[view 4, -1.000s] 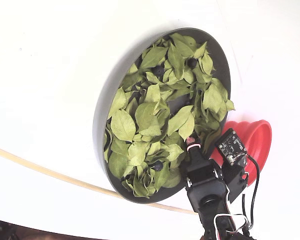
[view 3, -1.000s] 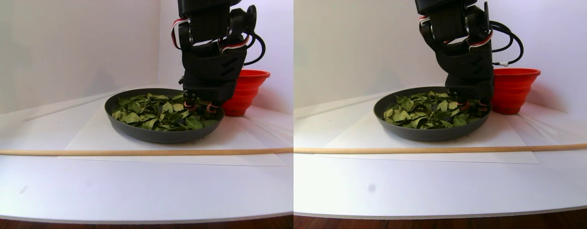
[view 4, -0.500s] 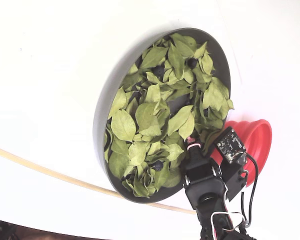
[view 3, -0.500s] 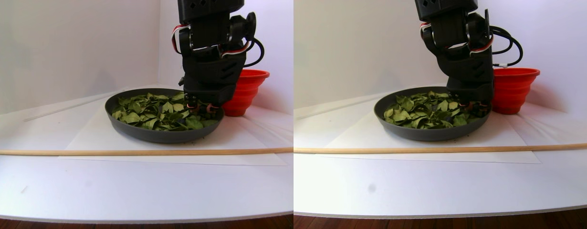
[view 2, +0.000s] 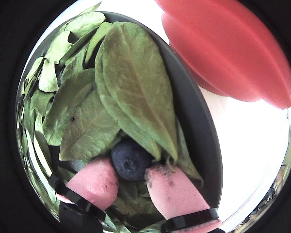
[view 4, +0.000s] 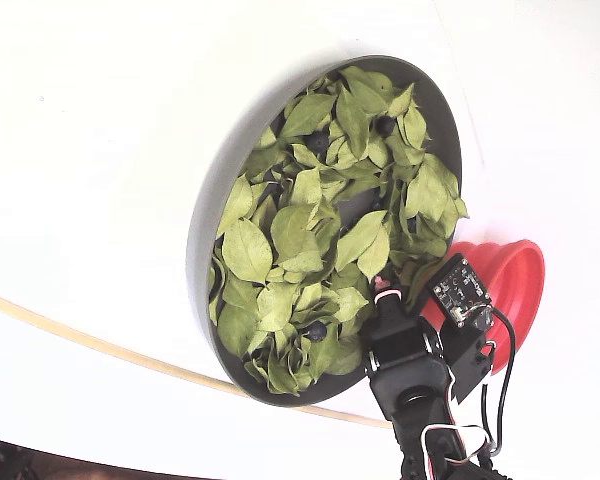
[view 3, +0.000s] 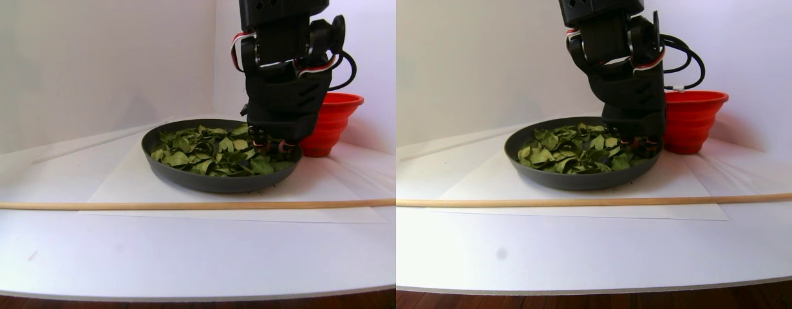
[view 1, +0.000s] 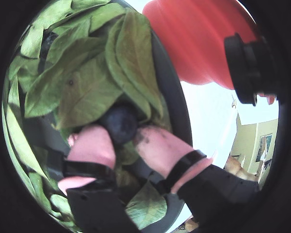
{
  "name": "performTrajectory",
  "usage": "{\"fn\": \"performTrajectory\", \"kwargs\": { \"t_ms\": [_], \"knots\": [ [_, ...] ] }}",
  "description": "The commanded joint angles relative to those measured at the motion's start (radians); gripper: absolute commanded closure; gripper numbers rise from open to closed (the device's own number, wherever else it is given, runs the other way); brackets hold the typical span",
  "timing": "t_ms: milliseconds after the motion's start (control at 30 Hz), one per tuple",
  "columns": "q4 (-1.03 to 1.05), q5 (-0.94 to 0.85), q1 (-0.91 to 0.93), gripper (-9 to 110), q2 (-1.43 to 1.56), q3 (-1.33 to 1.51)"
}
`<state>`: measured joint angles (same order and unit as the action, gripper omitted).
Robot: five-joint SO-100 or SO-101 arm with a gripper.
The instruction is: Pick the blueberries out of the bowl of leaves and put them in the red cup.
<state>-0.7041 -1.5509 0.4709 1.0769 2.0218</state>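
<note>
Wrist view | fingers point(view 2: 131, 180) pinch a blueberry point(view 2: 130, 160) | arm upright over bowl point(view 3: 177, 175)

In the fixed view, leaves point(view 4: 280, 235) fill the bowl point(view 4: 202, 230); the red cup point(view 4: 515, 275) sits just right.

No readable text or labels, as far as these views show.

Probably a home setup: curved white tabletop point(view 3: 177, 257) against plain pale walls point(view 3: 80, 64), dark wooden floor point(view 3: 177, 301) below, blurry framed picture point(view 1: 267, 145) beyond.
</note>
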Motion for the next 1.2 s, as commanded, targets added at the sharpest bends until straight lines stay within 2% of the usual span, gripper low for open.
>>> {"fn": "performTrajectory", "kwargs": {
  "t_ms": [0,1167],
  "knots": [
    [0.0,-0.002,-0.003,92,0.064,0.017],
    [0.137,-0.003,-0.025,92,0.371,0.143]
  ]
}}
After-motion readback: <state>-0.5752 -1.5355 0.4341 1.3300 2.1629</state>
